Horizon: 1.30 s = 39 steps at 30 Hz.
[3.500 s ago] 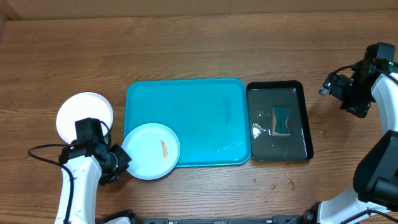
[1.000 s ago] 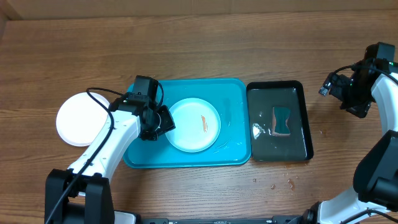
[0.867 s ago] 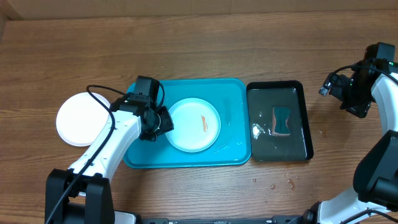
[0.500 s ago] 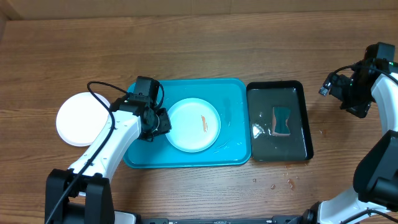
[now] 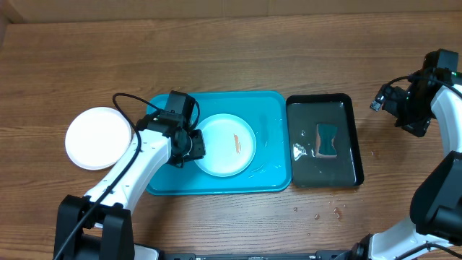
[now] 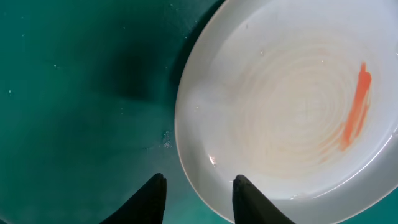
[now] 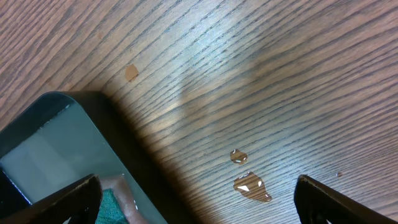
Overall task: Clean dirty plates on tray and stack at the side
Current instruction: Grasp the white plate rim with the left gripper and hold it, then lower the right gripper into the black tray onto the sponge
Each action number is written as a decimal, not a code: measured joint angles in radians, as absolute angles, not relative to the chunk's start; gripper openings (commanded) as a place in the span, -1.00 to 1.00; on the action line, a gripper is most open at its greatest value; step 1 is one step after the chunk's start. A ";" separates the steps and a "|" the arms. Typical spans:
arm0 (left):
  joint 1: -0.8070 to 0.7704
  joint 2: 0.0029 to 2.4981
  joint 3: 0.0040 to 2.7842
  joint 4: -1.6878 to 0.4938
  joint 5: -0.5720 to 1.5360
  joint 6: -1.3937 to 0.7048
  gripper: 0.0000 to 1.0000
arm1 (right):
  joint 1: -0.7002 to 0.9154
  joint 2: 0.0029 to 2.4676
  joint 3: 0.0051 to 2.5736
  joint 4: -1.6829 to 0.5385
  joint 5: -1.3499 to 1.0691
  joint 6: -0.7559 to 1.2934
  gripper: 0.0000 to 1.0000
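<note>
**Smeared plate now on the tray, left jaws at its rim**

Since a few seconds back, the smeared plate has moved from overhanging the near left corner of the turquoise tray to lying flat near its middle, and the left arm has swung in with it. Over the last second the left jaws have crept a little closer to the plate.

From the left wrist, the two fingertips stand part-way apart astride the plate's edge, one over bare tray and the other over the plate's inner slope. Whether they pinch the rim or have just let go I cannot tell. An orange smear lies across the bowl from these jaws, on the far side of the plate's centre.

A clean white plate sits on the surface behind the left jaws, off the tray.

The right jaws are spread wide and hold nothing, hanging over wood with water drops. A black tray with the sponge lies just beside them.

To finish this step well, I judge the left jaws should either back off cleanly or steady the rim firmly while the right arm fetches the sponge. Half-contact could skid a light plate.
</note>
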State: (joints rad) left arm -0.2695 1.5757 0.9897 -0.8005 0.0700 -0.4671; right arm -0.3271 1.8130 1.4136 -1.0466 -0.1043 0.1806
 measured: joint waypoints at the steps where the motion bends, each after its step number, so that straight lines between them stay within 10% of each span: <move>1: -0.274 1.576 0.990 -0.801 0.070 -0.467 -0.11 | -0.327 1.813 1.414 -1.047 -0.104 0.180 1.00; 11: -0.274 1.576 0.989 -0.805 0.065 -0.464 -0.06 | -0.327 1.813 1.414 -1.041 -0.197 0.183 1.00; 17: -0.274 1.576 0.989 -0.785 0.062 -0.464 -0.04 | -0.326 1.813 1.414 -1.121 -0.347 0.143 -0.60; 29: -0.274 1.576 0.988 -0.785 0.055 -0.476 -0.06 | -0.059 1.813 1.414 -1.247 -0.246 0.158 0.12; 39: -0.275 1.576 0.988 -0.774 0.054 -0.495 -0.07 | 0.128 1.813 1.398 -1.223 -0.020 0.192 0.12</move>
